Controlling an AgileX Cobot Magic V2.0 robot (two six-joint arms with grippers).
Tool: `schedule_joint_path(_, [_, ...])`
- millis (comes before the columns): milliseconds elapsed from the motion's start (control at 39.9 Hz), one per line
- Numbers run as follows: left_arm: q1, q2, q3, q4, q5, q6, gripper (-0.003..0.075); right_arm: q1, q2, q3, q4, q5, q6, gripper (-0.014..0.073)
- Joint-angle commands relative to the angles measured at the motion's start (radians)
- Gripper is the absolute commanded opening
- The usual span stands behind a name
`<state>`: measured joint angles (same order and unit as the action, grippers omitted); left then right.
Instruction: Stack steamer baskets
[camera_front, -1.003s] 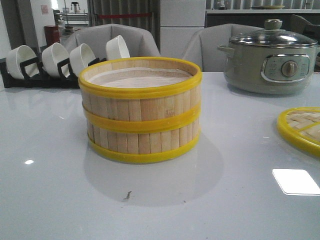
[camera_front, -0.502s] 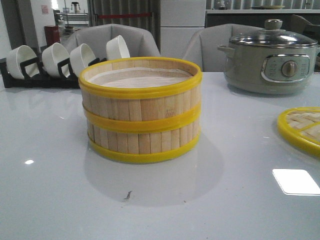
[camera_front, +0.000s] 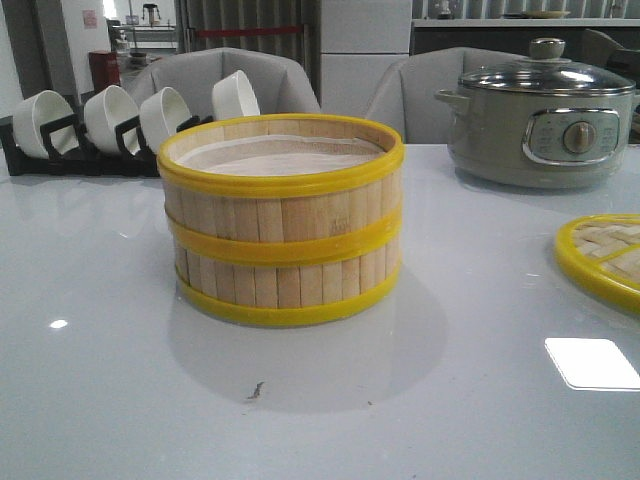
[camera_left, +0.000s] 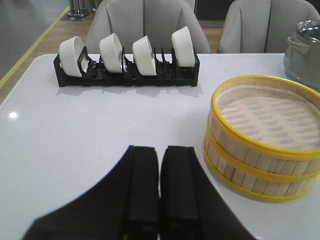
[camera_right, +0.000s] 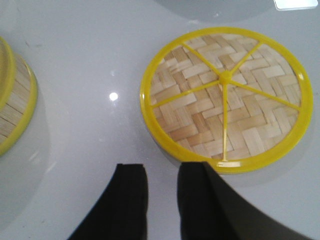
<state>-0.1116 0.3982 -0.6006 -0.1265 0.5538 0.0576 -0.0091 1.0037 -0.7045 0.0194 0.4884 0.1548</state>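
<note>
Two steamer baskets stand stacked on the white table, the upper basket (camera_front: 285, 200) squarely on the lower basket (camera_front: 290, 280). The stack also shows in the left wrist view, upper basket (camera_left: 265, 137) on lower basket (camera_left: 260, 182), and its edge, the lower basket (camera_right: 15, 105), shows in the right wrist view. My left gripper (camera_left: 160, 152) is shut on nothing, hanging apart from the stack. My right gripper (camera_right: 162, 170) is open and empty, still well above the table, on its way down toward the woven lid (camera_right: 225, 97). Neither gripper appears in the front view.
The flat woven lid (camera_front: 605, 255) with yellow rim lies on the table to the right of the stack. A grey electric pot (camera_front: 540, 115) stands at the back right. A black rack with several white bowls (camera_front: 110, 125) stands at the back left, and grey chairs stand behind the table.
</note>
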Motion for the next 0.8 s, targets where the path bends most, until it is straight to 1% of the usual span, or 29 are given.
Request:
schedule_joint_path(0, [-0.006,0.008,-0.027,-0.005,-0.085,-0.006,0.0091,-0.004,0.038,-0.053,-0.055,-0.057,-0.01,0.0291])
schedule_joint_path(176, [-0.006,0.008,-0.027,-0.005,-0.085,-0.006,0.0091,-0.011,0.191,-0.171,-0.156,-0.056,-0.01,0.0291])
schedule_joint_path(401, [-0.006,0.008,-0.027,-0.005,-0.085,-0.006,0.0091,-0.071,0.406,-0.365,-0.151,-0.016,-0.009,0.0291])
schedule_joint_path(577, [-0.006,0.008,-0.027,-0.005,-0.085,-0.006,0.0091,-0.115,0.529,-0.479,-0.09,0.036,-0.009,0.0291])
schedule_joint_path(677, [-0.006,0.008,-0.027,-0.005,-0.085,-0.006,0.0091,-0.136,0.58,-0.52,-0.039,0.054,-0.009,0.0291])
schedule_joint_path(777, [-0.006,0.008,-0.027,-0.005,-0.085,-0.006,0.0091,-0.145,0.633,-0.552,-0.019,0.082,-0.009,0.0291])
